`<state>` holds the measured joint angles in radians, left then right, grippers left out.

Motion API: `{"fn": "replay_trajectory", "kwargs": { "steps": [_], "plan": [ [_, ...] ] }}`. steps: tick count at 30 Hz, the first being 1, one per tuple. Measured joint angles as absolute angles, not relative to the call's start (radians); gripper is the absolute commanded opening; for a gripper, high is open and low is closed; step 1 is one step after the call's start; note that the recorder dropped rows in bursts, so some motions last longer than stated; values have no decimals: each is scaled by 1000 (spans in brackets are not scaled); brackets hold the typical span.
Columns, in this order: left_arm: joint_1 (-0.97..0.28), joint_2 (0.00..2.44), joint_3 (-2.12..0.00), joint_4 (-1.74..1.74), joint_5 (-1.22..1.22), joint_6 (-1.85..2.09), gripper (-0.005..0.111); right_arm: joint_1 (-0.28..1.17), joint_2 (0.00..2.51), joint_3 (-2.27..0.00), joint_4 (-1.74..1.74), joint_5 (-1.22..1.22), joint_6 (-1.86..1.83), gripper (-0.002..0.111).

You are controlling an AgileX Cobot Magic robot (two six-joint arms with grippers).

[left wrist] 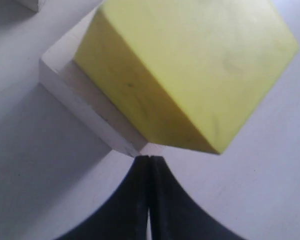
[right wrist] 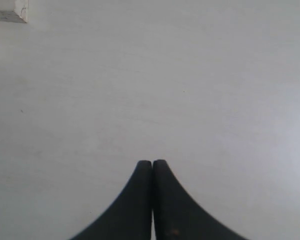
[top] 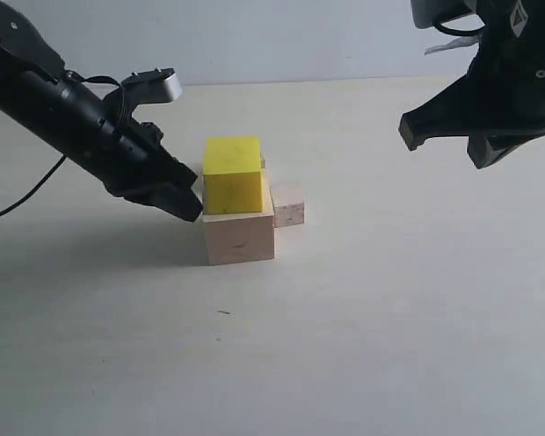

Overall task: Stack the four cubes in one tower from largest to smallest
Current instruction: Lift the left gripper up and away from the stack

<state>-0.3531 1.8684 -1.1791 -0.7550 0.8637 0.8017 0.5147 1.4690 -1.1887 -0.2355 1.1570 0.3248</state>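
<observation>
Desk [top: 391,318] is carrying yellow cube [top: 232,174] on large cube [top: 240,236]; left gripper [top: 193,211], right gripper [top: 411,130] are clenching empty; small cube [top: 288,204], likely light, rigid, suits opposite-face grip.

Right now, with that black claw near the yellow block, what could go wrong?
The shut left gripper sits at the seam between the yellow cube and the large wooden cube; a nudge could knock the yellow one askew. The small wooden cube stands close by; grabbing it might bump them.
</observation>
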Motion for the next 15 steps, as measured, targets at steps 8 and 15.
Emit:
{"fn": "replay_trajectory", "kwargs": {
  "steps": [8,15],
  "plan": [
    [-314,1777,-1245,-739,824,768,0,515,1469,-1189,-235,1161,325,0],
    [-267,1771,-1563,-518,920,545,0,515,1469,-1189,-225,1211,325,0]
  ]
}}
